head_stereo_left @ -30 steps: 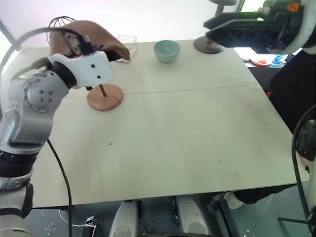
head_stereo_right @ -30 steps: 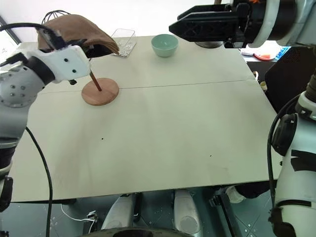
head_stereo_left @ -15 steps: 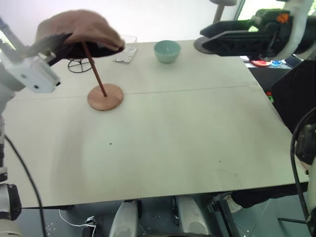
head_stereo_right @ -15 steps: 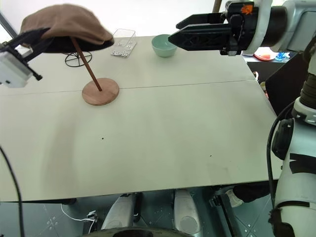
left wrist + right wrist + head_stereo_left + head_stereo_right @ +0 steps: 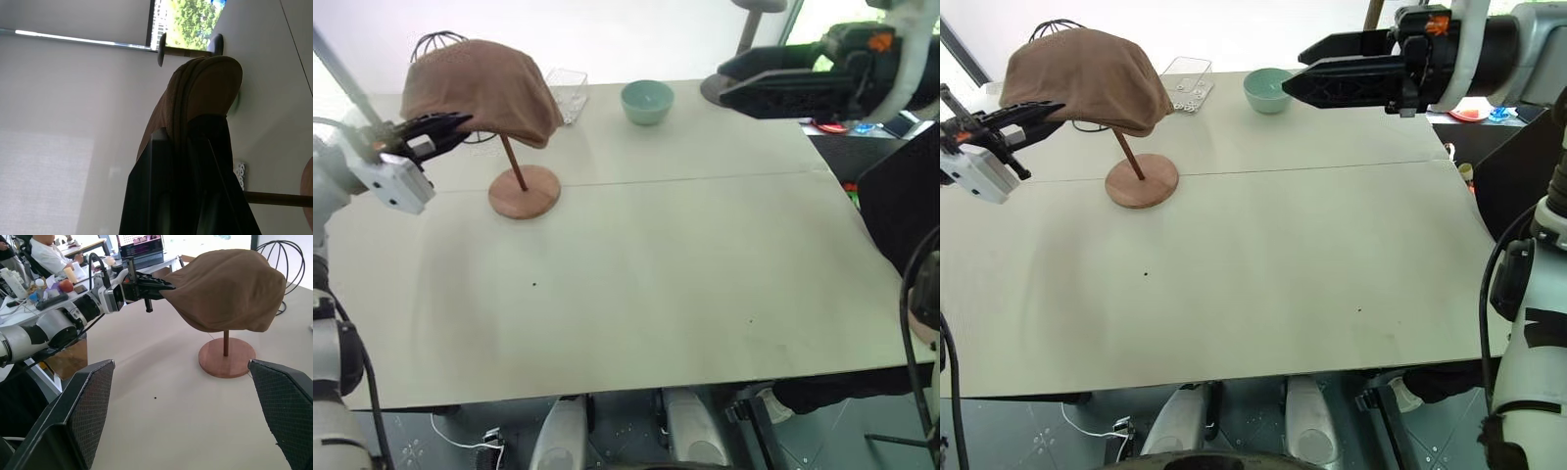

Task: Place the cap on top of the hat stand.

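While left tool pinches cap brim, arm level

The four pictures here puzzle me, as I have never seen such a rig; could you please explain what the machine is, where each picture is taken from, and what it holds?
This is a humanoid robot with two arms, each ending in a two-fingered gripper. Two pictures come from cameras in its head, looking down over a table. The other two come from cameras on its wrists. On the table stand a wooden hat stand, a green bowl, a clear tray, a black wire head form and a grey stand. A brown cap rests on the hat stand. The left gripper pinches the cap's edge. The right gripper hovers open and empty near the bowl.
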`<state>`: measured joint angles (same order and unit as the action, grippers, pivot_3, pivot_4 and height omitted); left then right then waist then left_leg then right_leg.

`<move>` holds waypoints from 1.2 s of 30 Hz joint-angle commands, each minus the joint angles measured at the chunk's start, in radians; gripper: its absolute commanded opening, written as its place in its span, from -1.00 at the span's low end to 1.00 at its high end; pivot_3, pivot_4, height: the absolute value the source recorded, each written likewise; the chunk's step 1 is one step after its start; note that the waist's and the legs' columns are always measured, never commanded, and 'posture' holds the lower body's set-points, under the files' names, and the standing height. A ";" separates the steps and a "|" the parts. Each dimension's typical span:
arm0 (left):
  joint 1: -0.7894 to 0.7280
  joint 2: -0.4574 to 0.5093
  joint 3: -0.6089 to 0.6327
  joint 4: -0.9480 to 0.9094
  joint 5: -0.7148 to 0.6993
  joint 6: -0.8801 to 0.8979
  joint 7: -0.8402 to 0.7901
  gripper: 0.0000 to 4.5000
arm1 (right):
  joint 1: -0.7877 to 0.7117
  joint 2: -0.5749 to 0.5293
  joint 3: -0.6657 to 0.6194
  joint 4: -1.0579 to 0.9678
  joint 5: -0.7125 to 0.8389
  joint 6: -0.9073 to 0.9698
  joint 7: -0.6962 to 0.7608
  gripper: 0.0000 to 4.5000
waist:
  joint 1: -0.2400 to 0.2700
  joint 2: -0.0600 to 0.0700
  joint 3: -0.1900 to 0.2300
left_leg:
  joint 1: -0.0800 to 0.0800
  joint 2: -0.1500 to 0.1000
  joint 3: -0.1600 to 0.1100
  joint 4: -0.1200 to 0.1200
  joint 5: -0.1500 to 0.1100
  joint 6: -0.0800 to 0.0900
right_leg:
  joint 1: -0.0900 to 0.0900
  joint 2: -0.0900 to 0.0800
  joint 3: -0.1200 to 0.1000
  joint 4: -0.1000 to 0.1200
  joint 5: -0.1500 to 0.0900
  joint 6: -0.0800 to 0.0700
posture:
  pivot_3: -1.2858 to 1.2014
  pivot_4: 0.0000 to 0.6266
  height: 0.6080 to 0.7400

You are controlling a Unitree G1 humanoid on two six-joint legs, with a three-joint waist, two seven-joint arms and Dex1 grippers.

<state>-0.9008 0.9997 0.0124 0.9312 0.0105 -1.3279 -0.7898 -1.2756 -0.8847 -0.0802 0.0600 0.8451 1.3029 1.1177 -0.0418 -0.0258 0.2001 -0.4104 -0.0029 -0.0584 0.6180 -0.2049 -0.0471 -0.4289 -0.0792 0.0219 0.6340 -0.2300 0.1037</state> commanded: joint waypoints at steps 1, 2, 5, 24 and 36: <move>0.000 0.022 0.010 -0.011 -0.034 -0.006 0.016 -0.31 | -0.016 -0.017 -0.006 -0.025 0.003 -0.016 0.005 1.00 | -0.001 0.000 0.000 | 0.000 0.000 0.000 0.000 0.000 0.000 | 0.000 0.000 0.000 0.000 0.000 0.000 | 0.03 -0.52 1.00; 0.008 0.027 0.016 -0.016 -0.027 -0.002 0.024 -0.06 | -0.017 -0.014 -0.004 -0.024 0.002 -0.017 0.005 1.00 | -0.001 0.000 0.000 | 0.000 0.000 0.000 0.000 0.000 0.000 | 0.000 0.000 0.000 0.000 0.000 0.000 | 0.03 -0.52 1.00; 0.053 0.053 0.047 -0.062 0.003 0.048 0.063 0.61 | -0.019 -0.011 0.008 -0.014 -0.002 -0.027 0.014 1.00 | -0.002 0.000 0.000 | 0.000 0.000 0.000 0.000 0.000 0.000 | 0.000 0.000 0.000 0.000 0.000 0.000 | 0.03 -0.52 1.00; 0.642 -0.055 0.287 -1.437 0.480 1.401 0.187 0.84 | -0.020 0.013 0.050 0.028 -0.039 -0.107 0.080 1.00 | 0.002 0.001 0.000 | 0.000 0.000 0.000 -0.001 0.000 0.000 | 0.000 0.001 0.000 0.000 0.000 0.000 | 0.03 -0.52 1.00; 0.556 -0.142 0.086 -1.389 0.658 1.582 0.211 0.84 | -0.019 0.015 0.028 0.016 -0.029 -0.093 0.055 1.00 | 0.004 0.001 0.000 | 0.001 0.000 0.000 -0.001 0.000 0.000 | 0.000 0.001 0.000 0.000 0.000 -0.001 | 0.03 -0.52 1.00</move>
<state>-0.3156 0.8590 0.1016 -0.4589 0.6414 0.2535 -0.6091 -1.2707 -0.8640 -0.0112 0.1015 0.8013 1.2143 1.1770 -0.0378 -0.0245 0.2000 -0.4099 -0.0027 -0.0587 0.6174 -0.2050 -0.0471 -0.4284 -0.0785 0.0220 0.6336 -0.2301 0.1032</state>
